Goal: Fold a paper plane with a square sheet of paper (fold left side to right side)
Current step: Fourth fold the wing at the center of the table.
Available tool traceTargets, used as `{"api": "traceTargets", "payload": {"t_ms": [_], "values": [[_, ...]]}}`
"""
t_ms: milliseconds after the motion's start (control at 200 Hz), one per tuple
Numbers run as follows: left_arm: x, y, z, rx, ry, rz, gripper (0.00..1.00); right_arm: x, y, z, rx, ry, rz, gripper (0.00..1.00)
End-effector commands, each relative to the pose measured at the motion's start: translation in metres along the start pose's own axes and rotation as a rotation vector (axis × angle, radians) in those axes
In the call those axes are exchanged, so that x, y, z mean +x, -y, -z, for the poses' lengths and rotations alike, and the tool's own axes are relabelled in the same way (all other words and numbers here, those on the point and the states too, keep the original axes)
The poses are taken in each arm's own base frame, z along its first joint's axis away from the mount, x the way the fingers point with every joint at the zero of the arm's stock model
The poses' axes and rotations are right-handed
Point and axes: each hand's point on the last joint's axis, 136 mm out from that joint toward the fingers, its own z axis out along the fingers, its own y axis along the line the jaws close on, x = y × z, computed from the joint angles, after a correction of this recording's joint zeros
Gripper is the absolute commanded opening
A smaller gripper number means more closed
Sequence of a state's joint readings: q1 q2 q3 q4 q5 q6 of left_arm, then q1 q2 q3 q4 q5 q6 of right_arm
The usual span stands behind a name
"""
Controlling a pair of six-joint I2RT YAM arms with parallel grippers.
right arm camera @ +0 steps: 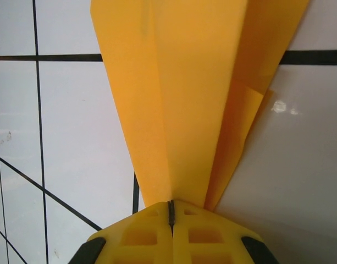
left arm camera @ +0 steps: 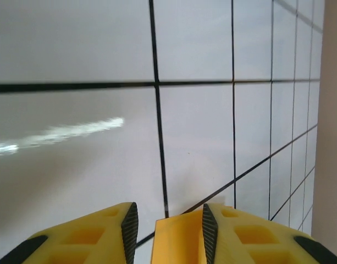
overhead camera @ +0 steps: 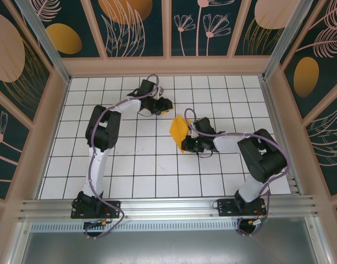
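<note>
- Plane point(overhead camera: 179, 129) sits near the middle of the table point(overhead camera: 130, 165), a little right of centre, between the two grippers. It is a narrow folded shape of orange-yellow paper.
- The right gripper point(overhead camera: 189, 144) has it by the near, narrow end. In the right wrist view the fingers point(right arm camera: 141, 236) are pressed together with no gap. The plane point(right arm camera: 173, 93) fans out from that pinch toward the far side.
- The left gripper point(overhead camera: 164, 104) is just beyond the plane's far left edge and apart from it. In the left wrist view its pads point(left arm camera: 130, 223) stand parted with white tile showing between them, so it is released and grips nothing.
- Whether the wide end rests on the tiles or hangs just above them I cannot tell.
- Handling, as a judgement: the paper is very light and thin. It should be stiff along the stacked creases and floppy at the single-layer flaps. One loose flap shows on the right side in the right wrist view, slightly splayed from the main body.
- It is likely to slide on the glossy tiles and to spring open at the folds if let go too early.
- A hard squeeze or a twist would dent or tear it, and a quick move could make it flutter.
- Best hold, I judge, is on the thick central spine where the layers overlap, as the right gripper does now. A second hold should take an outer edge near a crease, not the limp middle of a flap.
</note>
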State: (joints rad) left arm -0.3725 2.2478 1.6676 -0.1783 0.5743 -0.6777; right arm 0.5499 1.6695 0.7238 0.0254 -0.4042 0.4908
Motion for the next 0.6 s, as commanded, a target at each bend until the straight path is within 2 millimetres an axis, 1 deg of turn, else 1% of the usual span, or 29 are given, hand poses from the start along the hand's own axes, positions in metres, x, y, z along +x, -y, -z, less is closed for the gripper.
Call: {"api": "traceTargets", "payload": {"t_ms": [0, 40, 100, 120, 210, 250, 295, 345, 425, 500, 596], "values": [[-0.013, 0.040, 0.043, 0.039, 0.123, -0.115, 0.41, 0.021, 0.014, 0.012, 0.079, -0.059, 0.004, 0.00], [-0.008, 0.042, 0.051, 0.043, 0.130, -0.120, 0.42, 0.015, 0.006, 0.017, 0.051, -0.034, 0.019, 0.00], [0.005, 0.040, 0.060, 0.052, 0.128, -0.111, 0.43, 0.008, -0.008, 0.027, 0.007, 0.001, 0.047, 0.05], [0.009, 0.040, 0.062, 0.058, 0.128, -0.108, 0.43, -0.001, -0.005, 0.033, 0.002, 0.029, 0.032, 0.07], [0.031, 0.041, 0.067, 0.092, 0.112, -0.093, 0.44, -0.015, -0.011, 0.050, -0.044, 0.081, 0.038, 0.13], [0.042, 0.039, 0.065, 0.096, 0.097, -0.084, 0.44, -0.020, -0.011, 0.056, -0.056, 0.101, 0.037, 0.14], [0.053, 0.041, 0.062, 0.113, 0.078, -0.084, 0.44, -0.025, -0.011, 0.060, -0.068, 0.114, 0.037, 0.14], [0.065, 0.045, 0.056, 0.134, 0.055, -0.077, 0.44, -0.028, -0.012, 0.062, -0.084, 0.117, 0.039, 0.13], [0.080, 0.052, 0.046, 0.149, 0.026, -0.084, 0.44, -0.029, -0.024, 0.060, -0.135, 0.100, 0.049, 0.09], [0.086, 0.055, 0.039, 0.151, 0.009, -0.088, 0.44, -0.027, -0.033, 0.054, -0.170, 0.085, 0.057, 0.08], [0.089, 0.056, 0.030, 0.152, -0.005, -0.081, 0.43, -0.023, -0.038, 0.045, -0.189, 0.062, 0.055, 0.07]]}}
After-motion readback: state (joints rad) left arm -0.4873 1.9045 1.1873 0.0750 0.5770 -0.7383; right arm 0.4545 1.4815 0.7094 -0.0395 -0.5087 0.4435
